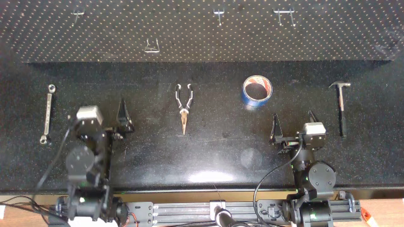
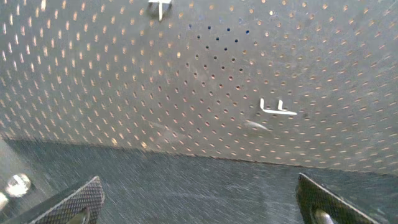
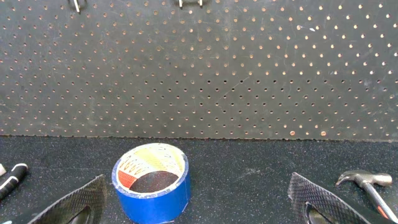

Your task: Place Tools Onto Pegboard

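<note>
Blue tape roll (image 3: 151, 182) lies on the bench (image 3: 249, 174) before our wide-open, empty right fingers (image 3: 74, 202); left fingers (image 2: 68, 199) gape empty too. We could shove it aside by clipping its rim.

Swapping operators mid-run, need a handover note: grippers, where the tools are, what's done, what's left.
Left gripper: fingers open, empty, low over the table, facing the pegboard.
Right gripper: fingers open, empty, just short of the tape roll.
Tools: all four lie on the table. The wrench is far left, the pliers are in the centre, the tape roll is right of centre and the hammer is far right.
Done: nothing hung; the hooks are bare.
Left: hang all four tools on the pegboard.
</note>
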